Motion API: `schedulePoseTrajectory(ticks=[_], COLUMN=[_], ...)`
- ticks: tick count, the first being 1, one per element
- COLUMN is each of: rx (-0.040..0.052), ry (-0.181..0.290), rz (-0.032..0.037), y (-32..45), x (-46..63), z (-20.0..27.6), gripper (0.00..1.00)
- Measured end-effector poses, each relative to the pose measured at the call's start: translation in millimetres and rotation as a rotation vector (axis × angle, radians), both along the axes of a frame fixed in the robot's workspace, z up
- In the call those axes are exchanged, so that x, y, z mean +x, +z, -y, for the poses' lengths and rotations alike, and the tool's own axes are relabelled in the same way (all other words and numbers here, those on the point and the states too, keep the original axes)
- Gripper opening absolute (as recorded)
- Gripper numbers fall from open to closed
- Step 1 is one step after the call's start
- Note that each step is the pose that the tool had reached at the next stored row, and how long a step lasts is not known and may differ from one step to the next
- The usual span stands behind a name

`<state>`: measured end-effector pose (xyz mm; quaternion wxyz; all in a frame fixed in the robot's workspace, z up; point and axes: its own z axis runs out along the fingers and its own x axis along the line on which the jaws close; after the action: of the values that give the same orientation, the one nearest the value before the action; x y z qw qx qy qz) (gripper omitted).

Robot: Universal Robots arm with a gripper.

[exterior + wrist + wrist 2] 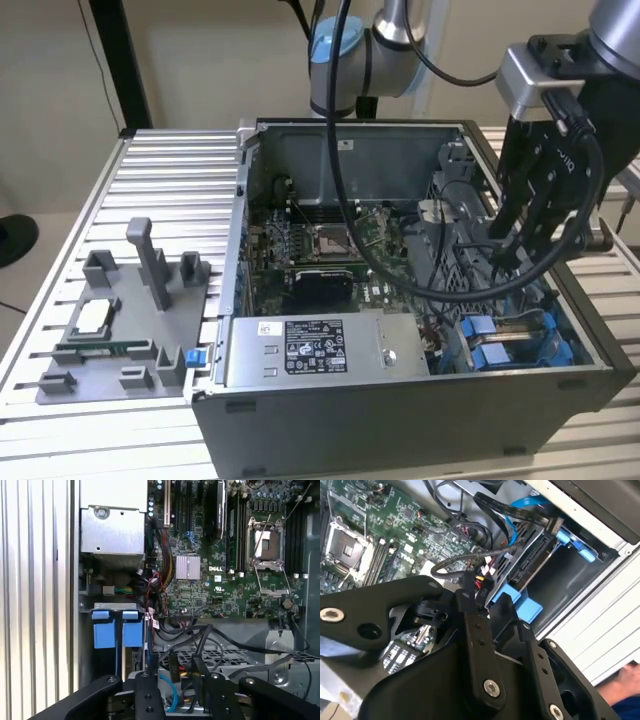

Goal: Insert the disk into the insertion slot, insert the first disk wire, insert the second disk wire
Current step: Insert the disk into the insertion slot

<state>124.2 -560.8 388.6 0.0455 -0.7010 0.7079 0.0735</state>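
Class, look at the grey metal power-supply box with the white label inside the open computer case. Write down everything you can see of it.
The grey sheet-metal power-supply box is rectangular, with a white printed label on its upward face. It lies flat inside the open dark-grey computer case, along its near wall in the exterior view, beside the green motherboard. In the first wrist view, coloured wires bunch at one end.

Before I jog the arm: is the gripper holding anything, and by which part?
Cannot tell; the gripper is down among cables by the insertion slot.
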Motion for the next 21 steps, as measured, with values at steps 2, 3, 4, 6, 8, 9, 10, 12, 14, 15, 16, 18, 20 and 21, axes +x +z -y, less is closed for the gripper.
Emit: schedulePoseTrajectory(ticks=[2, 3, 4, 6, 8, 9, 10, 12, 14, 15, 16, 18, 20, 21], rx=[0.0267, 0.0345, 0.0370, 0.0371, 0.0369, 0.0369, 0.0371, 0.0372, 0.0368, 0.0369, 0.0368, 0.0368, 0.0367, 0.0362], ry=[0.000, 0.000, 0.000, 0.000, 0.000, 0.000, 0.000, 0.000, 0.000, 0.000, 0.001, 0.005, 0.009, 0.010], rz=[0.0000, 0.0000, 0.0000, -0.0003, -0.0007, -0.0011, -0.0015, -0.0016, -0.0016, -0.0019, -0.0026, -0.0034, -0.0035, -0.0036], y=[-0.6, -1.2, -1.9, -2.6, -3.6, -4.2, -4.5, -5.0, -5.3, -5.5, -5.7, -6.0, -6.2, -6.4], x=[0.0, 0.0, 0.0, 0.0, 0.0, 0.0, 0.1, 0.1, 0.1, 0.1, 0.1, 0.1, 0.1, 0.2], z=[2.3, 2.9, 3.5, 4.0, 4.2, 4.5, 5.3, 5.7, 5.8, 5.8, 5.8, 5.8, 5.8, 5.8], gripper=[1.00, 1.00, 1.00, 1.00, 1.00, 1.00, 1.00, 1.00, 1.00, 1.00, 1.00, 1.00, 0.00, 0.00])
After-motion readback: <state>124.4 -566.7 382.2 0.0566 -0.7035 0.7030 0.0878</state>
